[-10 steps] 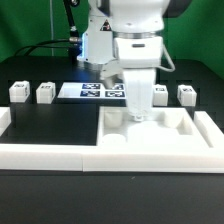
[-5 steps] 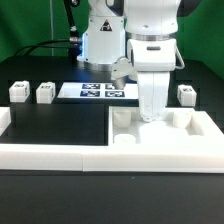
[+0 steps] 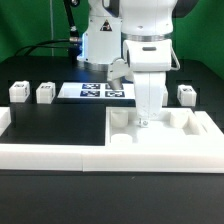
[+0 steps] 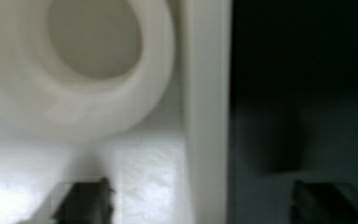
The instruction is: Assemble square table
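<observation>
**ITEM: SQUARE TABLE, UNASSEMBLED – HANDLING AND GRIP**

1. White plastic square tray-like table top (image 3: 200, 128). It lies flat on the black table at the exterior view's right, apparently against the long low white border wall (image 3: 50, 158). I judge it light, rigid and smooth, so likely to slide if nudged and unlikely to break. The raised edge wall is the best hold, thin enough to pinch from both sides. The flat floor offers no purchase.

2. Small white tagged legs, three in full view: two (image 3: 18, 92) (image 3: 45, 93) at the exterior view's left, one (image 3: 185, 94) at its right, all well apart from the top. I judge them light and stiff, best pinched across the body. A fourth is partly visible behind my gripper.

3. My gripper (image 3: 147, 120). It is astride the top's far edge wall. In the wrist view my fingertips (image 4: 87, 202) stand wide apart, the wall between them, a round corner hole (image 4: 96, 40) just beside. My jaws are spread and hold nothing; I see no contact with either face of the wall.
</observation>
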{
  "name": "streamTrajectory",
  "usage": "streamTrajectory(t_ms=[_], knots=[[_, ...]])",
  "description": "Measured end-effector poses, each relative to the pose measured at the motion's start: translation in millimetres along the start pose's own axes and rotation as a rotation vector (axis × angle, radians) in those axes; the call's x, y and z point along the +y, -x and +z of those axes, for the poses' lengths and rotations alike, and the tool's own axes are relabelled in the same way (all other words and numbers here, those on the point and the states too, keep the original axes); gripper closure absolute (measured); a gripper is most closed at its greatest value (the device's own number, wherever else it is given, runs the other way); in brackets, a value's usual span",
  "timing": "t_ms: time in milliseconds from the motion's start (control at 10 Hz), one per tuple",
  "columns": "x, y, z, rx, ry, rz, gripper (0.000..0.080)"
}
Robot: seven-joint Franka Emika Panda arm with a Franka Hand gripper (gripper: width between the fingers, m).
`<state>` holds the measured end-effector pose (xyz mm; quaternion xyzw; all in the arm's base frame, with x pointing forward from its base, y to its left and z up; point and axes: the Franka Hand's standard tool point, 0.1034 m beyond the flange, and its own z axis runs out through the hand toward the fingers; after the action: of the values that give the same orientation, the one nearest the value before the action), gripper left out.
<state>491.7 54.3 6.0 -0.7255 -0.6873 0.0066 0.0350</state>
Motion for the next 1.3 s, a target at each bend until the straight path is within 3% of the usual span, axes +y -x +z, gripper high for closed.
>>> streamTrajectory(t_ms=[100, 300, 800, 1100, 1300], knots=[[0.5, 0.0, -0.4, 0.000, 0.001, 0.000, 0.0198], [0.8, 0.0, -0.6, 0.000, 0.002, 0.000, 0.0160], [0.2, -1.6, -2.8, 0.000, 0.005, 0.025, 0.0150], [-20.1, -23.4, -51.1, -0.021, 0.046, 0.208, 0.0150], [-37.1, -54.3, -70.5, -0.027, 0.050, 0.482, 0.0150]])
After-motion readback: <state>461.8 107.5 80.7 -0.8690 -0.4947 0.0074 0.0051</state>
